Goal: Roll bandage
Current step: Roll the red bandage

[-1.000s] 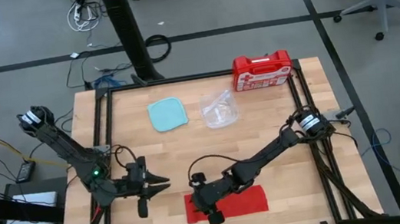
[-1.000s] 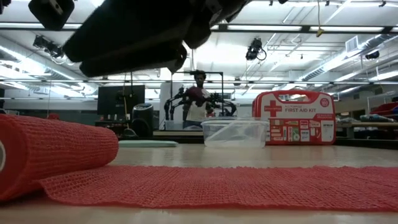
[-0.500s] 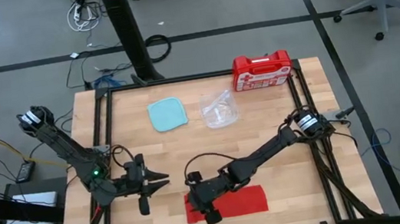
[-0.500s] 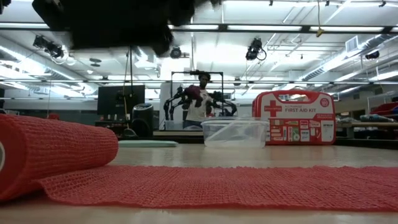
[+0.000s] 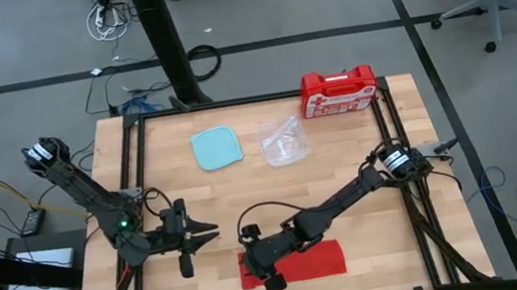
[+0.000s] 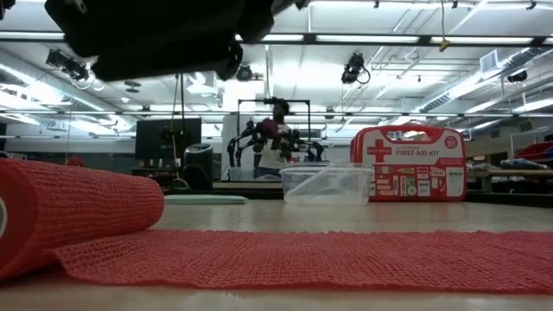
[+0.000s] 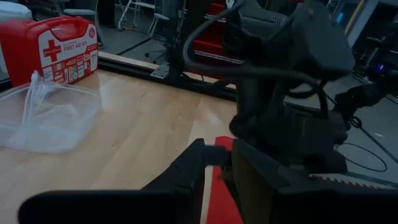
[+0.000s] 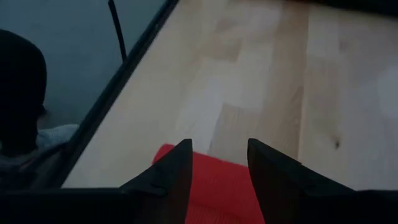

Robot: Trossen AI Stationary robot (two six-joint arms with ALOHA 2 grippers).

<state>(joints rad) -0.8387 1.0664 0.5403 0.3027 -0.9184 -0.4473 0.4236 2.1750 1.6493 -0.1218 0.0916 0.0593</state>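
The red bandage (image 5: 299, 264) lies near the table's front edge. Its left end is rolled up (image 6: 73, 207) and the rest lies flat as a strip (image 6: 328, 257). My right gripper (image 5: 253, 258) hangs open over the rolled end. In the right wrist view its two fingers (image 8: 219, 155) stand above the red cloth (image 8: 212, 183) without touching it. My left gripper (image 5: 212, 234) waits to the bandage's left, pointing toward my right arm, with a narrow gap between its fingers (image 7: 217, 148).
A red first-aid case (image 5: 339, 92) stands at the far edge. A clear plastic container (image 5: 283, 142) and a pale blue lid (image 5: 217, 148) lie in front of it. Black frame rails (image 5: 133, 181) run along the table's sides. A person (image 6: 276, 138) shows far behind.
My right gripper has risen a little above the bandage's rolled end and drifted slightly toward the table's left edge. The bandage has stayed where it was.
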